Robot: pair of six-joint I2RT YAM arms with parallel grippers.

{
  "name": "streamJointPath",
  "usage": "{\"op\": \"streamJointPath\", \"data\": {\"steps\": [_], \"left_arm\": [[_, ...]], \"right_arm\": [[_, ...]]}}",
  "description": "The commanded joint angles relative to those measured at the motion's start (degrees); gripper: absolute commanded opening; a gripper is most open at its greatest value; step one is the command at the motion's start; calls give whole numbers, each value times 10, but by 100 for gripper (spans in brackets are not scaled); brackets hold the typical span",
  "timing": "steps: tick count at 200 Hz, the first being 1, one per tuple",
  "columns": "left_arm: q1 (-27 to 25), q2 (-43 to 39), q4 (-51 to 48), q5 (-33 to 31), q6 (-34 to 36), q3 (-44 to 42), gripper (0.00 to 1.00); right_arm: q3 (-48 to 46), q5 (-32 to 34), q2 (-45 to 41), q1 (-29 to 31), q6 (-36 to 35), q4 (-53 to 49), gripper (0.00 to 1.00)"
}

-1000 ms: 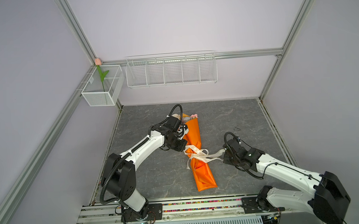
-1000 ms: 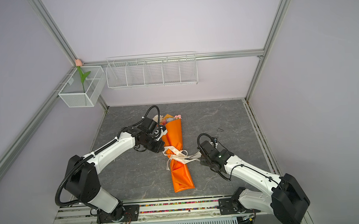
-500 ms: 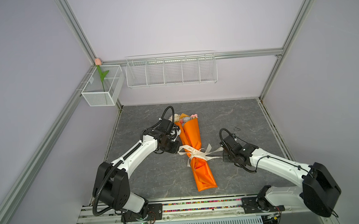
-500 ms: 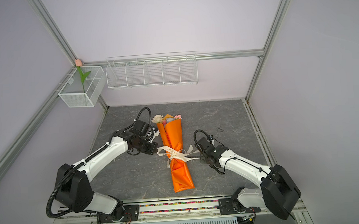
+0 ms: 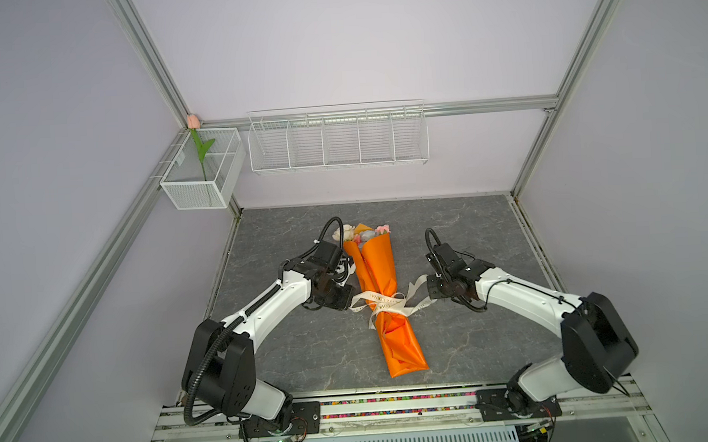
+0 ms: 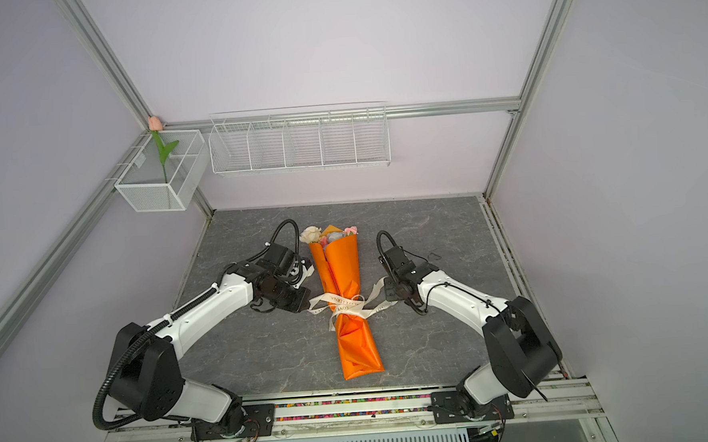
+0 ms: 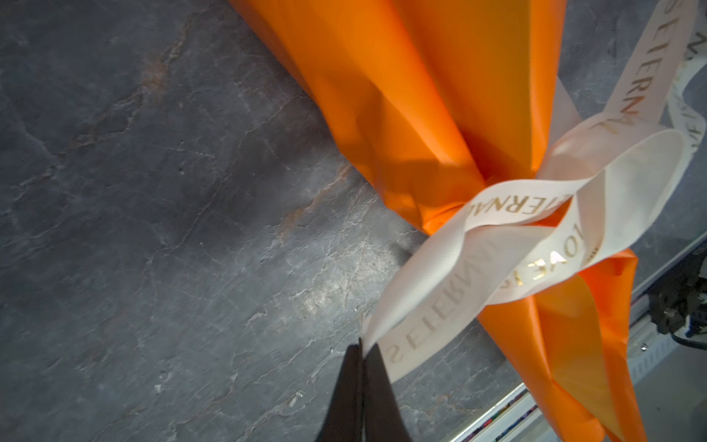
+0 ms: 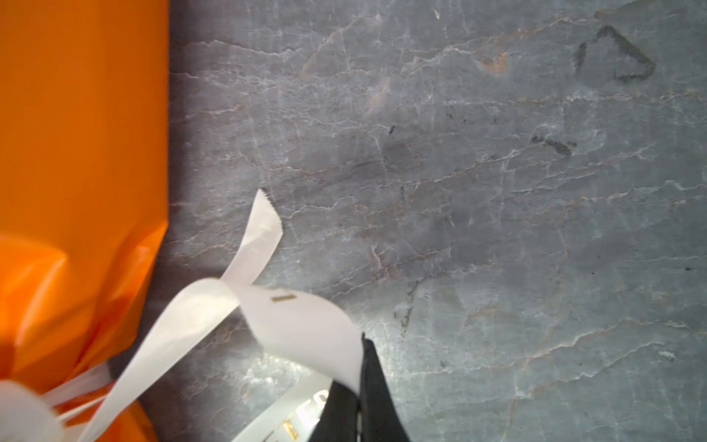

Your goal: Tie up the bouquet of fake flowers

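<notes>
ribbon (image 5: 384, 305) is wound round bouquet (image 5: 378, 270), bow seemingly formed | strands are pinched by closed left gripper (image 7: 360, 346) and right gripper (image 8: 361, 344) | tightening not yet finished

Bouquet (image 5: 382, 270) lies near-to-far down middle of table (image 5: 496, 347). It walls off left half from right, so no low crossing for me. Ribbon (image 5: 384, 305) loops stick out both sides at its waist, running to my left hand (image 5: 351, 303) and right hand (image 5: 429, 288), both pinched on it. I see open table far right, near right and near left. Far strip beyond bouquet is passable. Wire rack (image 5: 337, 137) and mesh box (image 5: 201, 188) hang on walls, well above table.
</notes>
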Motion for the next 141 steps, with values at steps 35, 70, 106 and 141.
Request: {"op": "streamJointPath", "data": {"steps": [35, 70, 106, 141], "left_arm": [[-1, 22, 0, 33, 13, 4, 0], [0, 21, 14, 51, 3, -2, 0], [0, 25, 10, 54, 5, 5, 0], [0, 30, 0, 49, 10, 16, 0]], "right_arm": [[59, -53, 32, -11, -70, -37, 30], [-30, -130, -98, -7, -99, -3, 55], [-190, -326, -222, 39, -211, 189, 51], [-166, -240, -164, 106, -333, 142, 51]]}}
